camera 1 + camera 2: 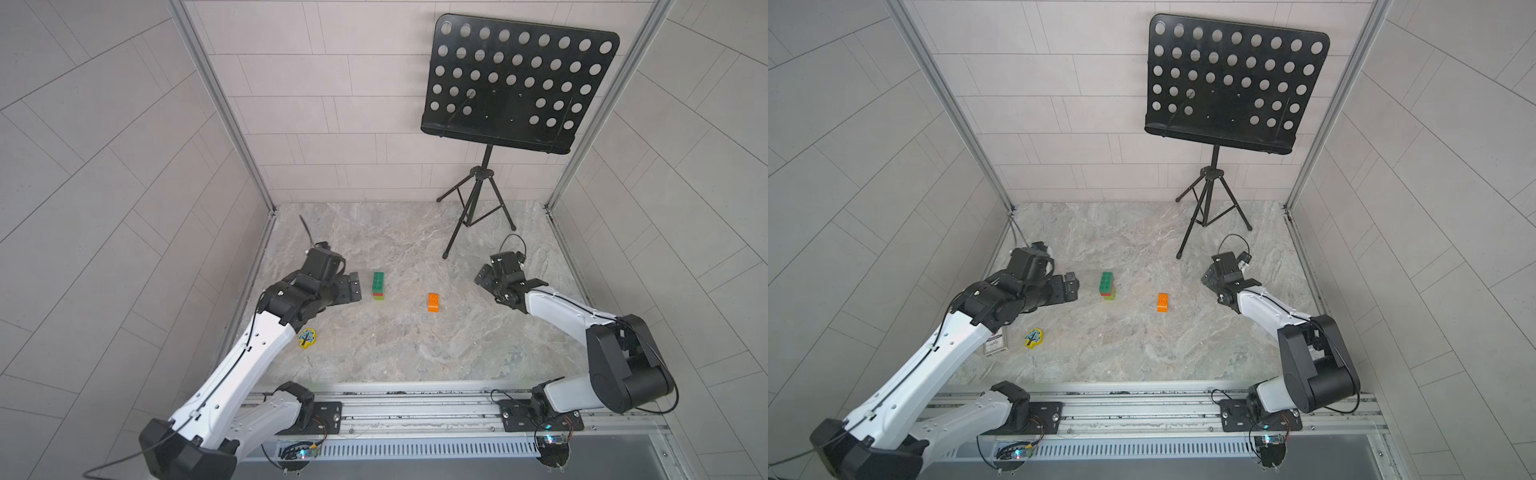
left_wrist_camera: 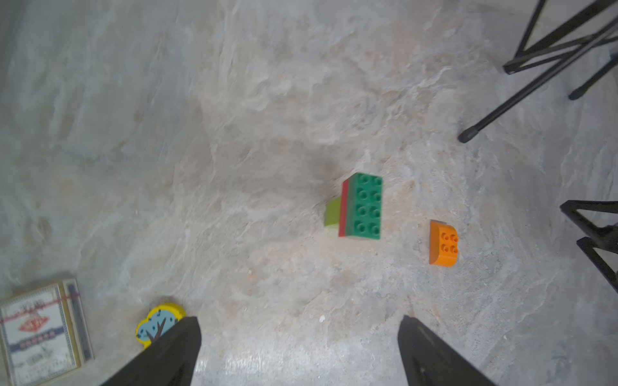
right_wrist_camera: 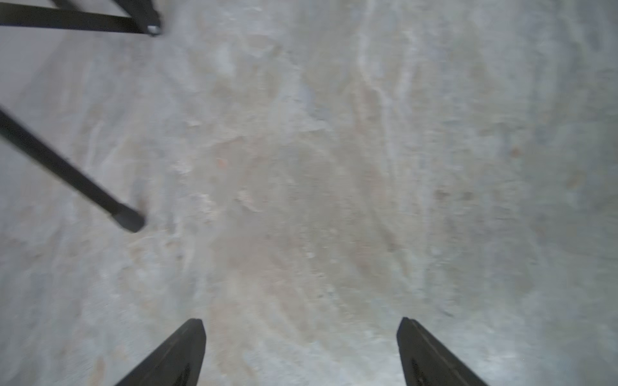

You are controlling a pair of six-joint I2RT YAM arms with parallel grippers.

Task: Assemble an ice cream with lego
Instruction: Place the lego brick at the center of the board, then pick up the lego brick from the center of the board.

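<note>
Here's the ice cream [image 1: 378, 286], standing upright near the middle of the marble table [image 1: 415, 353], and it is only part-built. The left wrist view shows it best [image 2: 363, 205]: a narrow lime-green stem at the bottom, a thin red layer, then a wide dark green brick on top with eight studs bare. How many bricks make up the stem I cannot tell.

At 3 o'clock from the stack, well apart, the orange brick [image 1: 434, 302] lies alone, with rounded ends and four studs up.

The left gripper [image 1: 352, 286] hangs just beside the stack at 9 o'clock, jaws spread wide and holding nothing. The right gripper [image 3: 301, 322] is far out at 3 o'clock, also spread wide over bare table.

Down at 7 o'clock there's a flat yellow piece [image 1: 307, 338] with a blue tree on it. Beside it is a small printed box [image 2: 43, 331] whose red and blue label is too blurred to read.
</note>
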